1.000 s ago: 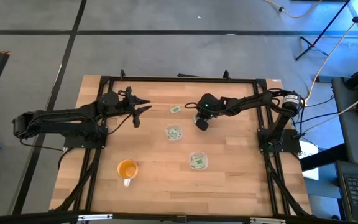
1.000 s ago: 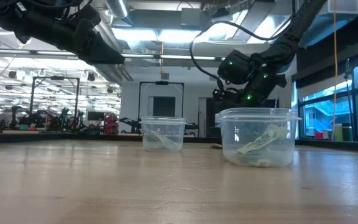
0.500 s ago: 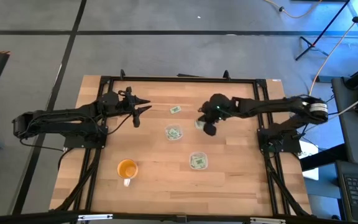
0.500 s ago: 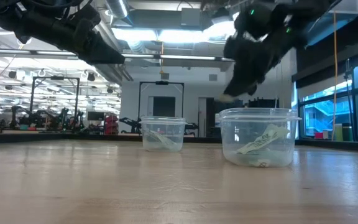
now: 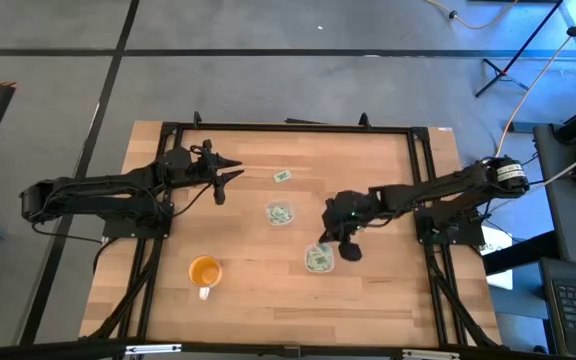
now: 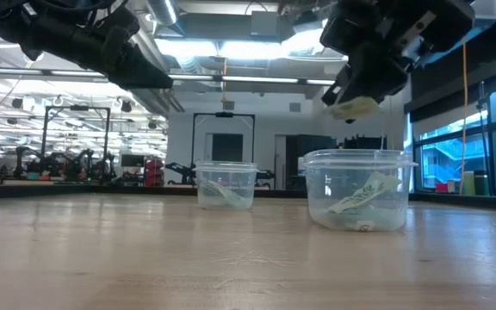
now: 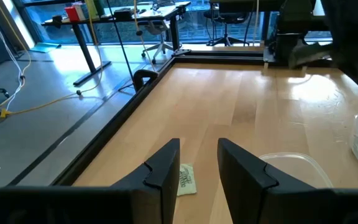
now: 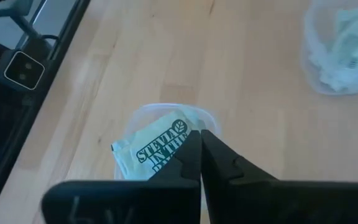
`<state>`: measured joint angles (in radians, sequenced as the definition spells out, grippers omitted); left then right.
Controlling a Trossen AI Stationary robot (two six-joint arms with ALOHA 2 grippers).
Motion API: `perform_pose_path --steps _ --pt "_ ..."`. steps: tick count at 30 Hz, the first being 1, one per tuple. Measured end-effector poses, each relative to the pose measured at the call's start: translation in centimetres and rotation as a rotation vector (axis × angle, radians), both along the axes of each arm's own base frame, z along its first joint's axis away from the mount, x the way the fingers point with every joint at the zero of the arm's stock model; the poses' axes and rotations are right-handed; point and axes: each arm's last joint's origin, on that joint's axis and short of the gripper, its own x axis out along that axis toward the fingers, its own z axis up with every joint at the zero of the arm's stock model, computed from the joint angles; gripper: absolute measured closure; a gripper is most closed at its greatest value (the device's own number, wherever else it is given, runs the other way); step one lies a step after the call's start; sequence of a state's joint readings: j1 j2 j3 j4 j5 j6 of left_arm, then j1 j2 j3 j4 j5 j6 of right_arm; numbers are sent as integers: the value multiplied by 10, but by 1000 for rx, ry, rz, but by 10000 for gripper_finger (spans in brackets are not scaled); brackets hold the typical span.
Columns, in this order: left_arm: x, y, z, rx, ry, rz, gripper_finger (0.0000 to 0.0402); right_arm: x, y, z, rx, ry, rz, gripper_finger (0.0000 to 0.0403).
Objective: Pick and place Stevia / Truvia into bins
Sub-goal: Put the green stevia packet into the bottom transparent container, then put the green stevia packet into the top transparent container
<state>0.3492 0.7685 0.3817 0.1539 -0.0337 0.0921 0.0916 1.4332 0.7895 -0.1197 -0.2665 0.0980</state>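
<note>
My right gripper (image 5: 326,240) hangs above the nearer clear bin (image 5: 319,259), shut on a pale green Stevia packet (image 8: 154,152). In the low view that packet (image 6: 353,108) is in the air over the bin (image 6: 358,189), which holds other packets. The farther bin (image 5: 279,213) also holds packets. One loose packet (image 5: 282,176) lies flat on the table beyond it. My left gripper (image 5: 230,178) waits open at the far left, its fingers (image 7: 166,177) pointing toward that loose packet (image 7: 186,179). My right gripper pinches the Stevia packet between its two shut fingers (image 8: 194,158), at the packet's edge (image 8: 178,149). The fingers slant down from the table's right side. The packet sticks out sideways from the fingertips, lifted clear, above the nearer bin's rim (image 8: 166,107).
An orange cup (image 5: 204,271) with a handle stands near the front left. A black frame (image 5: 268,127) runs round the table's edges. Bare wood lies between the bins and the front edge.
My right gripper has risen from the table's far middle and swung toward the near edge, turning as it went, with the packet pinched in it. It now hangs over the nearer bin. The packet is lifted clear of the table.
</note>
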Motion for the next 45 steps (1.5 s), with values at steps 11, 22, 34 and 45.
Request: perform_pose_path --steps 11,22,34,45 --pt "0 0 0 0 0 0 297 17 17 -32 25 47 17 401" --pt "0 0 0 0 1 0 297 20 17 -45 57 110 -26 383" --pt "0 0 0 -6 -3 1 297 19 15 -31 66 74 -34 293" --pt "33 12 17 -121 113 20 297 1 -26 28 76 -16 -163 287"
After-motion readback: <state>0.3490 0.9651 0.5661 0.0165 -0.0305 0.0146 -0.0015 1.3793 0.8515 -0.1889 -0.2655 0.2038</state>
